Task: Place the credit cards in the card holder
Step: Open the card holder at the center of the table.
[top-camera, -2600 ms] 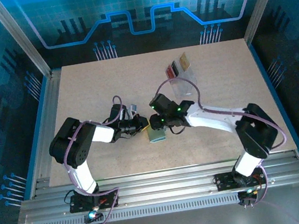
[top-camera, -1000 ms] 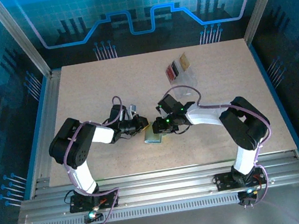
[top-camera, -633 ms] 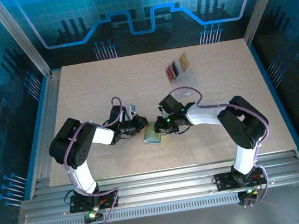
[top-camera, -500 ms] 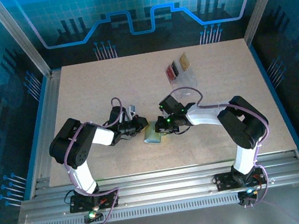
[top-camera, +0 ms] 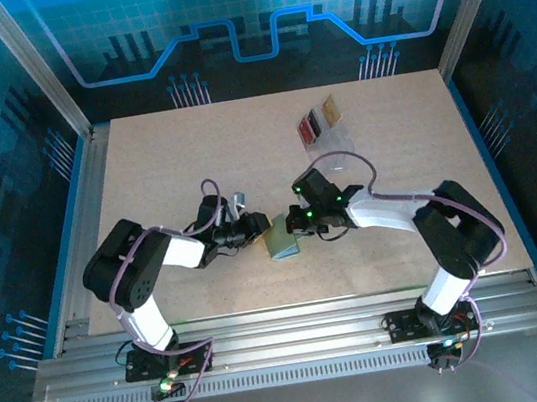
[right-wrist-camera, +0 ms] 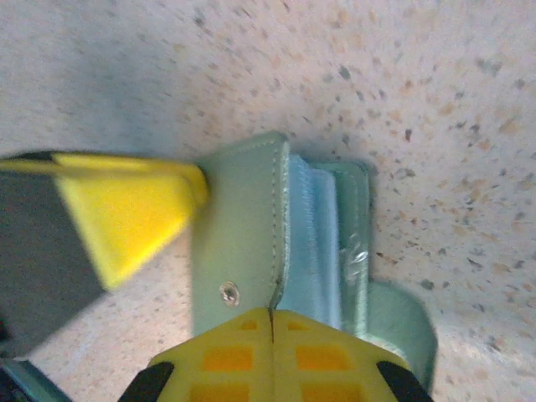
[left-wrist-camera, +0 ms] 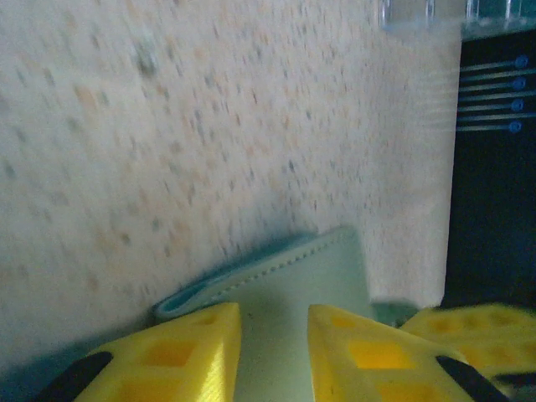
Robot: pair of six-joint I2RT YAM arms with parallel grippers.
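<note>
The grey-green card holder (top-camera: 282, 242) lies mid-table between both arms, partly unfolded, its pale shiny lining (right-wrist-camera: 314, 243) showing. My right gripper (right-wrist-camera: 272, 314) is shut on the edge of the card holder's (right-wrist-camera: 239, 226) snap flap, and stands just right of it (top-camera: 295, 225) from above. My left gripper (left-wrist-camera: 274, 311) is open at the holder's left side (top-camera: 261, 228), the holder's flat face (left-wrist-camera: 285, 276) showing in the gap between its yellow fingers. One left finger (right-wrist-camera: 126, 213) touches the holder's edge. The credit cards (top-camera: 318, 120), red, dark and tan, lie side by side at the back right.
A clear plastic sleeve (top-camera: 332, 139) lies by the cards. Aluminium rails (top-camera: 84, 218) frame the speckled table at the front and left. In the left wrist view the table's edge (left-wrist-camera: 452, 167) drops to a dark wall close beyond the holder.
The right gripper's jaws have closed onto the holder's flap. The left gripper's jaws have parted. The right wrist and the holder have shifted slightly to the right.
</note>
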